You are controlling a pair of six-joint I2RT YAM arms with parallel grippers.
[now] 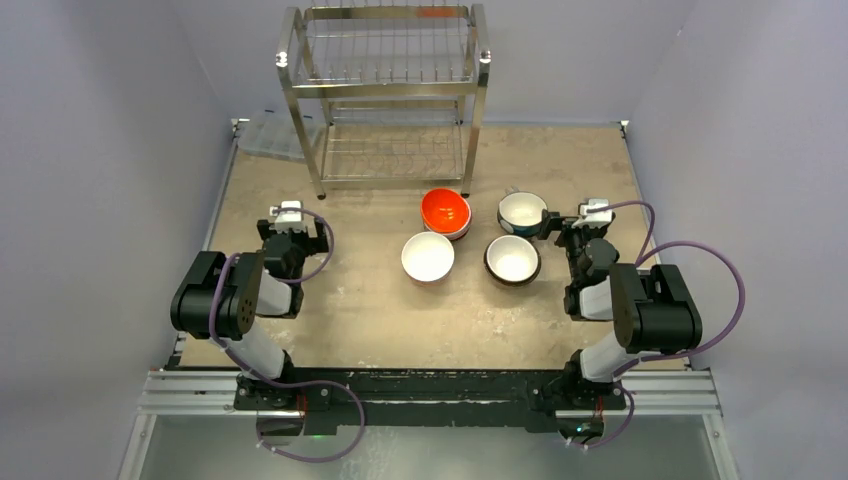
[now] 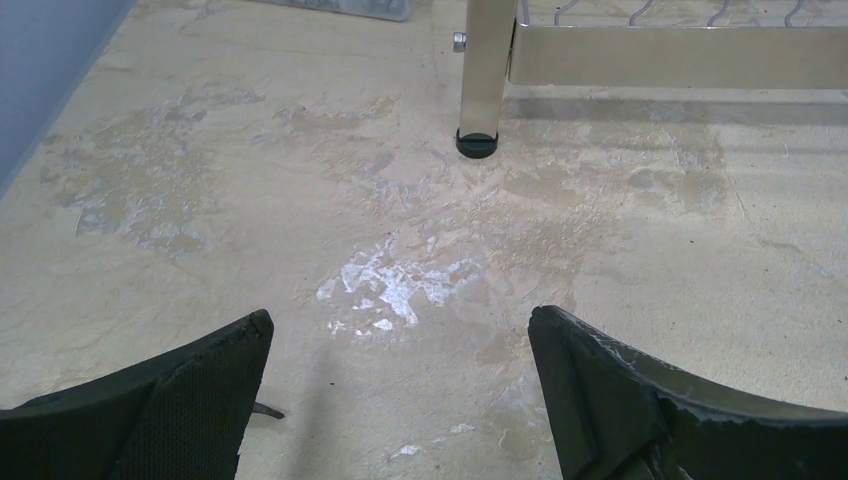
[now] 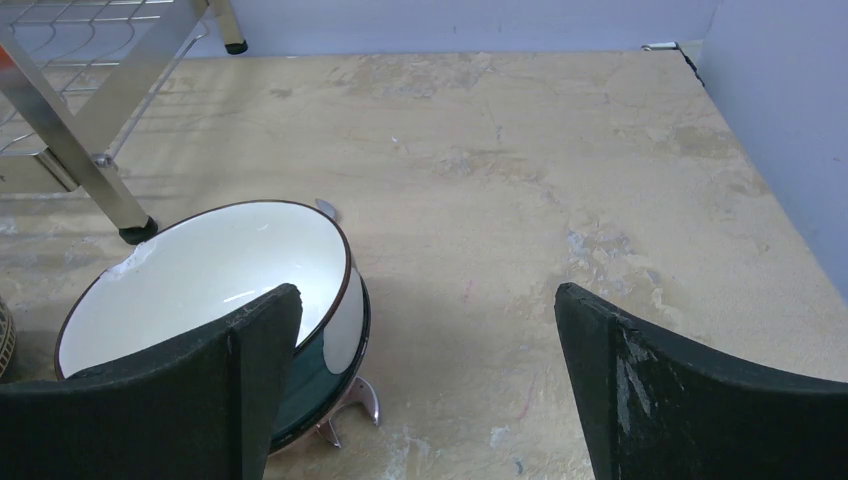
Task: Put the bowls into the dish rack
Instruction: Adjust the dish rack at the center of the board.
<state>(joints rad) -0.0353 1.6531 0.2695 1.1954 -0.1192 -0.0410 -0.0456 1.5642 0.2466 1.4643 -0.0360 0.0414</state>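
Note:
The dish rack (image 1: pixel 380 90) stands at the back of the table, a shiny two-tier wire frame; one of its legs (image 2: pixel 482 70) shows in the left wrist view. Several bowls sit in front of it: an orange one (image 1: pixel 445 210), a white one (image 1: pixel 427 256), a white one with a dark outside (image 1: pixel 512 259), and another white-and-dark bowl (image 1: pixel 522 211) tilted on a metal wrench (image 3: pixel 355 405). My right gripper (image 3: pixel 428 300) is open, its left finger just beside that tilted bowl (image 3: pixel 215 285). My left gripper (image 2: pixel 400 330) is open over bare table, left of the bowls.
A clear plastic box (image 1: pixel 268 135) lies at the back left beside the rack. Grey walls close in both sides of the worn tan table (image 1: pixel 350 310). The rim of another bowl (image 3: pixel 5 340) shows at the right wrist view's left edge.

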